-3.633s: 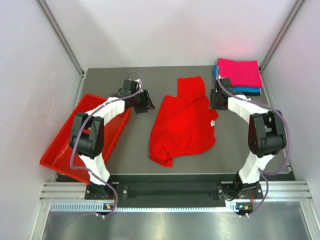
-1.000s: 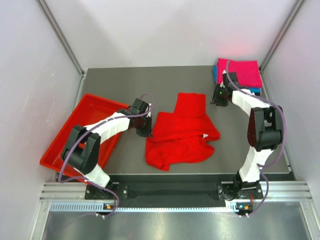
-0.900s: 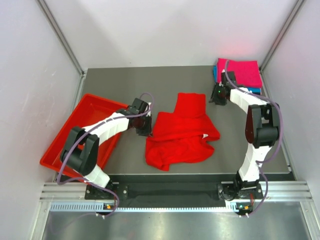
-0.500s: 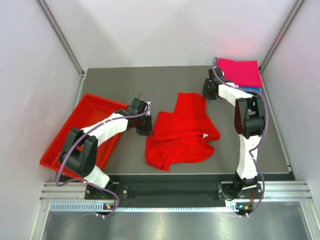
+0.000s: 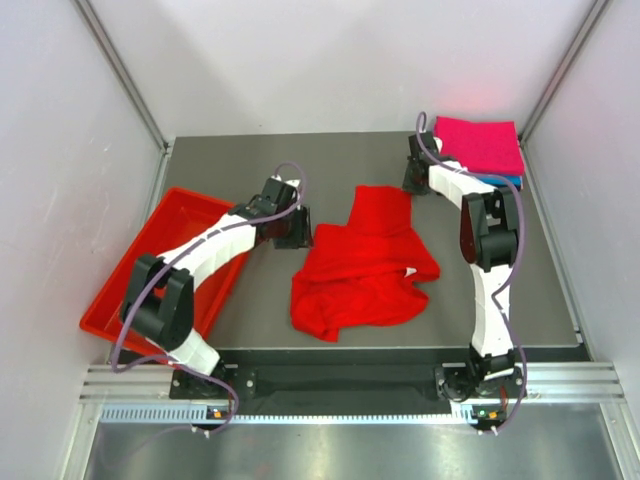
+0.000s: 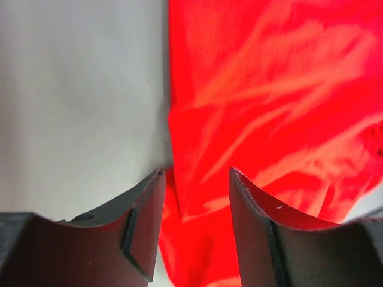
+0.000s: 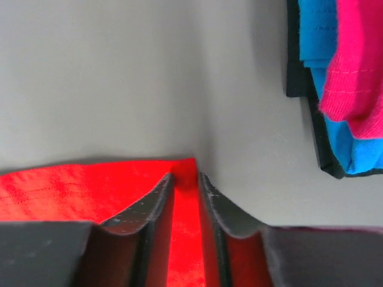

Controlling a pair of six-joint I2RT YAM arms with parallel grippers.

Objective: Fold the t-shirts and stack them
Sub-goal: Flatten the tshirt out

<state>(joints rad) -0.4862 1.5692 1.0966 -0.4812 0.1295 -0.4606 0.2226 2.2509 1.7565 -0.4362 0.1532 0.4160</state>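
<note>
Red t-shirt (image 5: 365, 262) rumpled at bench (image 5: 250, 160) centre, long axis near-to-far. Left tool (image 6: 194, 173) wide, empty, at its left edge. Right tool (image 7: 185, 176) narrow, straddling far hem corner; grip unconfirmed. Folded t-shirt stack (image 5: 478, 146) far-right corner, right arm nearer.

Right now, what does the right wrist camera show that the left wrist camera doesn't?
Only the right wrist view: the folded stack, with the pink t-shirt on top, the teal-blue t-shirt under it and the black t-shirt lowest, plus a flat corner of the red t-shirt between the right gripper fingers, set close together.
Only the left wrist view: the red t-shirt's rumpled body, and the left gripper spread wide.
Both: the red t-shirt on the grey table.
</note>
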